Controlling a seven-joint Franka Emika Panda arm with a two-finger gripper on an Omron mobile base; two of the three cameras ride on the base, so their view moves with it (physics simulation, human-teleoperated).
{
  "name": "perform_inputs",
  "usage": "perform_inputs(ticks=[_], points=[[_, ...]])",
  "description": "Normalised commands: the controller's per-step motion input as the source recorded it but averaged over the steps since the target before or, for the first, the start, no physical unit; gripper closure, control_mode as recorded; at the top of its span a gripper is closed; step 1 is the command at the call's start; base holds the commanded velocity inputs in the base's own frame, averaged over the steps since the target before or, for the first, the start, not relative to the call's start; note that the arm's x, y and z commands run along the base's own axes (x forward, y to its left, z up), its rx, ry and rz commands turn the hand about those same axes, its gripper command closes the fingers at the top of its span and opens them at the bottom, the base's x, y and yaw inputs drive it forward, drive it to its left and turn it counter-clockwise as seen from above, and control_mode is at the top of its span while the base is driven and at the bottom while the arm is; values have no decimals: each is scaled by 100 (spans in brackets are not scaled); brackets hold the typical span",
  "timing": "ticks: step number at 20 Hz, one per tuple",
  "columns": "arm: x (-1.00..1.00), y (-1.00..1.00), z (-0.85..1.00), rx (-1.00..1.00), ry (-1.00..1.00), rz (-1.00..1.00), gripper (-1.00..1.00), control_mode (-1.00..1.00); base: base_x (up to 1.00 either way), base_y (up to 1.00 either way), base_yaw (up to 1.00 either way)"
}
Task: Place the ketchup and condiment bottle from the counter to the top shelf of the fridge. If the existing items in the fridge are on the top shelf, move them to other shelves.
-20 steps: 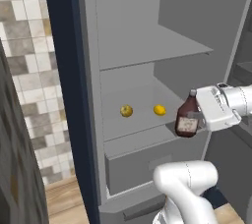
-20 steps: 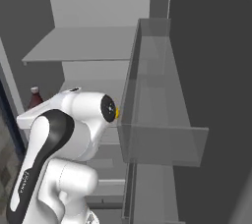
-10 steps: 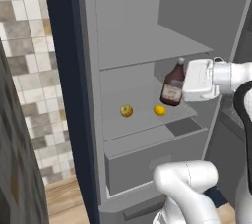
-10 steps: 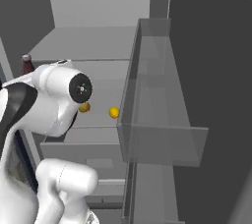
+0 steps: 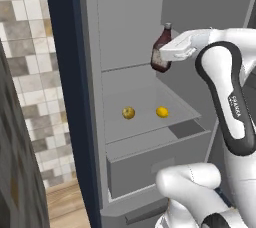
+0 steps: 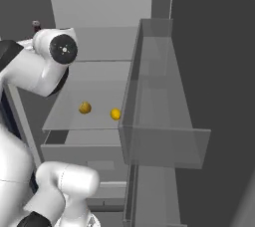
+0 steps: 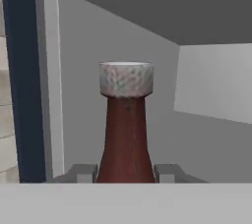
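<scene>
Raised from beside the middle shelf a second ago, the ketchup bottle (image 5: 162, 49) now hangs upright at the front of the top shelf (image 5: 127, 69) of the open fridge, its base just above the shelf edge. The gripper (image 5: 165, 54) is clamped on the bottle's body, a finger (image 7: 82, 173) on each side. If it is released this near the lip, the tall, narrow bottle could tip out or catch its base on the edge. Below, two small yellow fruits (image 5: 162, 112) rest on the glass middle shelf (image 5: 150, 124); beige wall tiles (image 5: 30, 52) flank the dark fridge frame (image 5: 62, 72).
</scene>
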Motion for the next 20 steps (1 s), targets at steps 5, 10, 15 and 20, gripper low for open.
perform_inputs(ticks=[5,10,15,20], points=[[97,9,2,0,16,-11,100,-100,0,0,0],[91,18,-14,0,4,-10,100,-100,0,0,0],[88,25,-31,0,0,-9,100,-100,0,0,0],[72,21,-52,0,0,-6,100,-100,0,0,0]])
